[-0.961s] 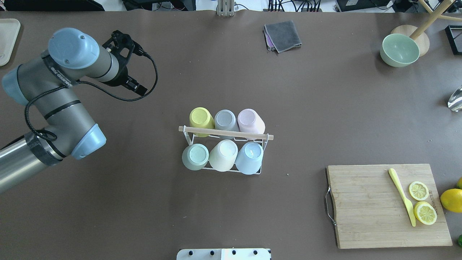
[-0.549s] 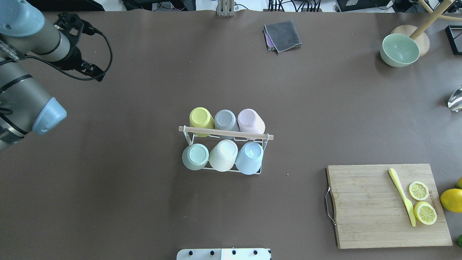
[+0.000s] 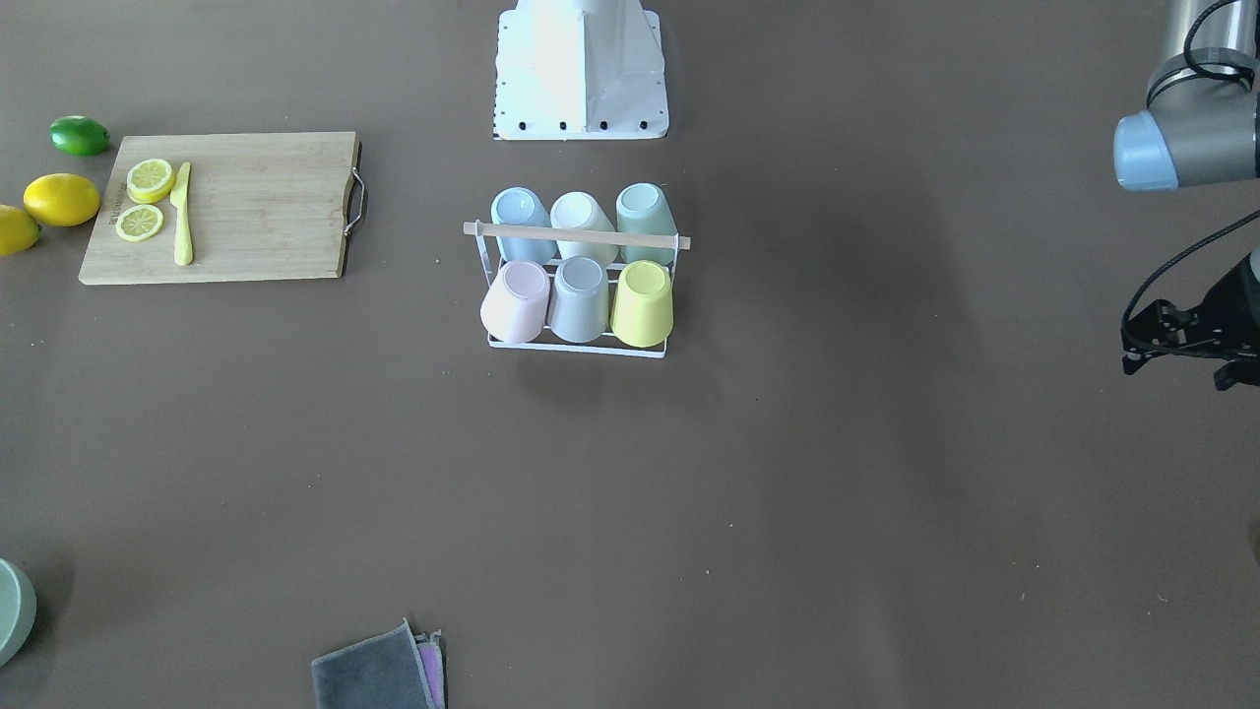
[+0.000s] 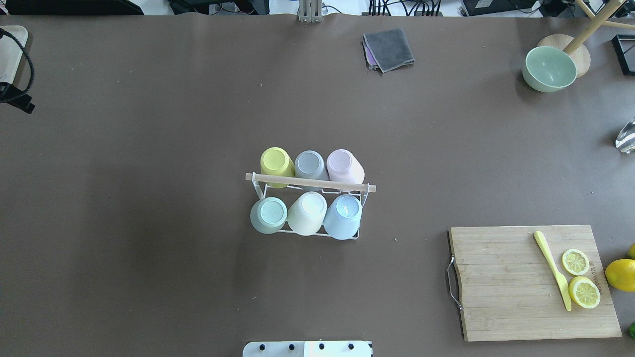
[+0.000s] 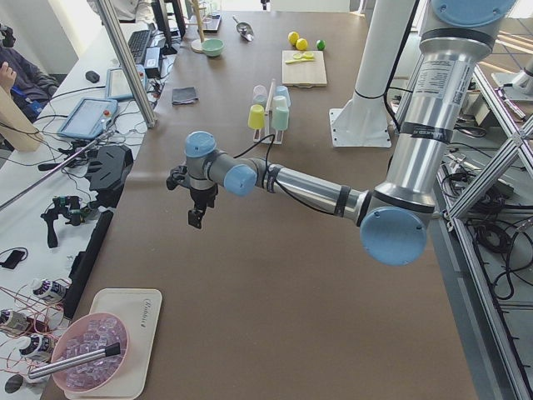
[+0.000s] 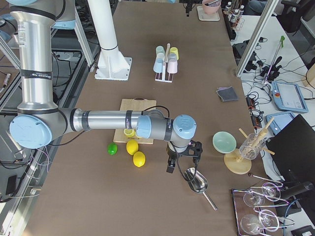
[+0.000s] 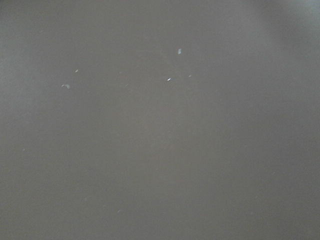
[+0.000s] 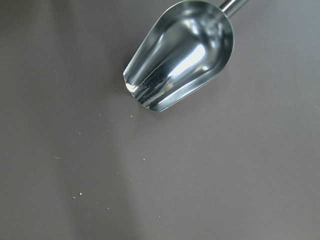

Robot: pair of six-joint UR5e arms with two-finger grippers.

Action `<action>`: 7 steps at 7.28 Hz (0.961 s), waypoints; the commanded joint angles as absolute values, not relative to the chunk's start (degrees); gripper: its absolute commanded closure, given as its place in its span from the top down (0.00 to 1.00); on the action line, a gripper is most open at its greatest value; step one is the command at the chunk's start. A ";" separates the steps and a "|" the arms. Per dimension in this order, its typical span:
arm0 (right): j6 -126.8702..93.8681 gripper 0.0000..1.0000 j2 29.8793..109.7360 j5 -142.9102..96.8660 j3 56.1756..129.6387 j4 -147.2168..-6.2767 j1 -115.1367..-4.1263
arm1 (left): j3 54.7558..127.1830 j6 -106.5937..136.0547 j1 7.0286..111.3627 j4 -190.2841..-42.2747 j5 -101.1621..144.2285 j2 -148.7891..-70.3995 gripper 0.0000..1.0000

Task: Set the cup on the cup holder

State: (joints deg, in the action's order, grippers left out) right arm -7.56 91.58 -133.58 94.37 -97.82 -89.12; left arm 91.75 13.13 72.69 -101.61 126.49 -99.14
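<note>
The white wire cup holder with a wooden bar [image 4: 310,182] stands at the table's middle, also in the front view [image 3: 576,236]. Six cups sit upside down on it: yellow [image 4: 277,162], grey [image 4: 310,164] and pink [image 4: 343,166] in the far row, green [image 4: 269,214], cream [image 4: 307,212] and blue [image 4: 343,215] in the near row. My left gripper [image 5: 196,218] hangs over bare table far to the holder's left; its jaws are open. My right gripper [image 6: 171,167] hangs beside a metal scoop [image 8: 180,52], far to the holder's right; I cannot tell its jaws.
A wooden cutting board [image 4: 501,297] with lemon slices and a yellow knife [image 4: 551,270] lies front right. A grey cloth [image 4: 388,48] and a green bowl [image 4: 549,68] lie at the back. Whole lemons [image 6: 133,152] lie near the right arm. A tray holding a pink bowl [image 5: 87,362] is at the left end.
My left arm has swung away to the left, almost out of the overhead view. The cup holder and its cups have not moved.
</note>
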 commanded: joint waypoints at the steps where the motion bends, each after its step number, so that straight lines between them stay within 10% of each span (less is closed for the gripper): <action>1: -7.56 1.00 91.58 -133.59 94.48 -97.82 -89.12 | 94.55 10.30 83.27 -102.13 138.02 -87.94 0.97; 7: -7.73 1.00 91.41 -133.59 94.31 -97.82 -89.12 | 98.26 2.84 88.33 -87.47 134.50 -84.55 0.97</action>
State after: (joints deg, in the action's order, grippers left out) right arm -7.71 91.41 -133.63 94.32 -97.82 -89.12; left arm 97.38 4.85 88.66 -91.19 136.69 -84.50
